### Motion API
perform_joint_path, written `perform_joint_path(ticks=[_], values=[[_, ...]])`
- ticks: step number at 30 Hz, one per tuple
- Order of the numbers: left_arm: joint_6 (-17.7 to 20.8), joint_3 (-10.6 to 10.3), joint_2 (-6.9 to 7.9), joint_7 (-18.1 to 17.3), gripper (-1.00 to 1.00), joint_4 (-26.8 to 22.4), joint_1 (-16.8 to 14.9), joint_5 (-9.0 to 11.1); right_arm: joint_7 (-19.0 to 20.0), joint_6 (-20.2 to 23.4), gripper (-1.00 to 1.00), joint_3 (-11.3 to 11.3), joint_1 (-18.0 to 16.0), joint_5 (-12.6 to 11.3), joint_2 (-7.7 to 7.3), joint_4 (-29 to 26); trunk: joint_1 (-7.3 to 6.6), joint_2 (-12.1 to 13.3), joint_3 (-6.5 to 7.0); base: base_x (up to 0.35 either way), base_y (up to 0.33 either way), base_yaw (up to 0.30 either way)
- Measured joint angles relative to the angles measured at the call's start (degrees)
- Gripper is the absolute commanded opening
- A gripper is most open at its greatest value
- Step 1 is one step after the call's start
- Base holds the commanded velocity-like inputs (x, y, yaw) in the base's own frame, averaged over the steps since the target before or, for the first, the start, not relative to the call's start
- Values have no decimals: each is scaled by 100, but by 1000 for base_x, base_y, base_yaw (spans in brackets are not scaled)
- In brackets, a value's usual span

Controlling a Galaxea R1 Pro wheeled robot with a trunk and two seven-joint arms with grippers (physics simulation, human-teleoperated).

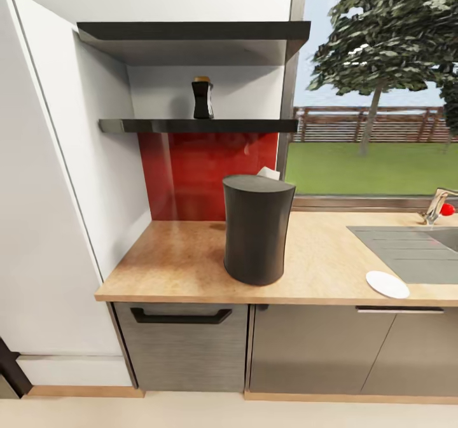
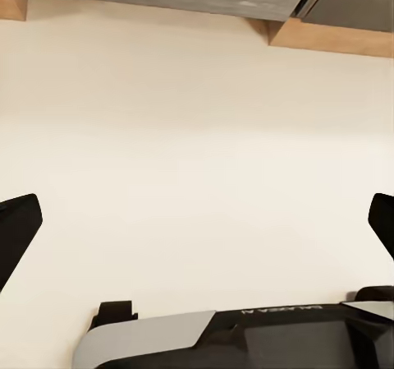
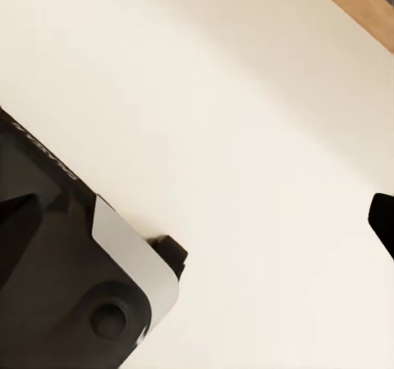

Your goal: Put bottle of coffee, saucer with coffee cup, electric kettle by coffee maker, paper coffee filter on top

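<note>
**A:** What sits on the kitchen countertop (image 1: 184, 259)?

**B:** In the head view, the coffee maker (image 1: 257, 227) stands upright near the middle of the beige slab, a tall dark-grey tower. A small white corner, likely the paper coffee filter (image 1: 270, 172), peeks out behind its top at about one o'clock. The saucer (image 1: 387, 284) lies flat at about four o'clock from the coffee maker, well apart from it, close to the counter's front edge and just beside the grey sink (image 1: 413, 250).

**A:** And the bottle of coffee?

**B:** The bottle of coffee (image 1: 202, 98) stands upright on the kitchen shelf (image 1: 159, 125), at about eleven o'clock above the coffee maker, with the red back panel (image 1: 191, 173) below the shelf.

**A:** What are the hands doing?

**B:** In the left wrist view, the left gripper (image 2: 197, 221) has its dark fingers (image 2: 16, 229) spread wide to the picture's edges, holding nothing, over the pale floor (image 2: 197, 122). In the right wrist view, the right gripper (image 3: 197, 221) is likewise spread wide and empty over the same floor, beside part of the robot's dark base (image 3: 57, 279).
</note>
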Motion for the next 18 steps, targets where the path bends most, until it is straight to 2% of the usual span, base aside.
perform_joint_path(ticks=[7, 11, 12, 15, 17, 18], values=[[-1, -4, 0, 0, 100, 0, 0, 0, 0, -7, 100, 0, 2, 0, 0, 0, -154, 281, 126, 0, 0, 0], [-8, -3, 8, -13, 100, -73, 0, 2, 0, -9, 100, 4, 9, 0, 0, 0, -155, 283, 127, 0, 0, 0], [19, -2, 1, -39, 100, -580, -6, 5, 0, -9, 100, 3, 17, 0, 0, 0, -155, 283, 128, 0, 0, 0], [208, -38, -53, -58, 100, -1357, 0, 1, 0, -9, 100, 1, 26, 0, 0, 0, -155, 283, 127, 0, 0, 0], [647, -91, -250, -70, 100, -1971, 0, 0, -3, -9, 100, 1, 28, 2, 0, 0, -155, 283, 127, 0, 0, 0], [1069, -158, -415, -83, 100, -2398, 0, -3, -3, -9, 100, 1, 29, 1, 0, 1, -155, 283, 128, 0, 0, 0]])
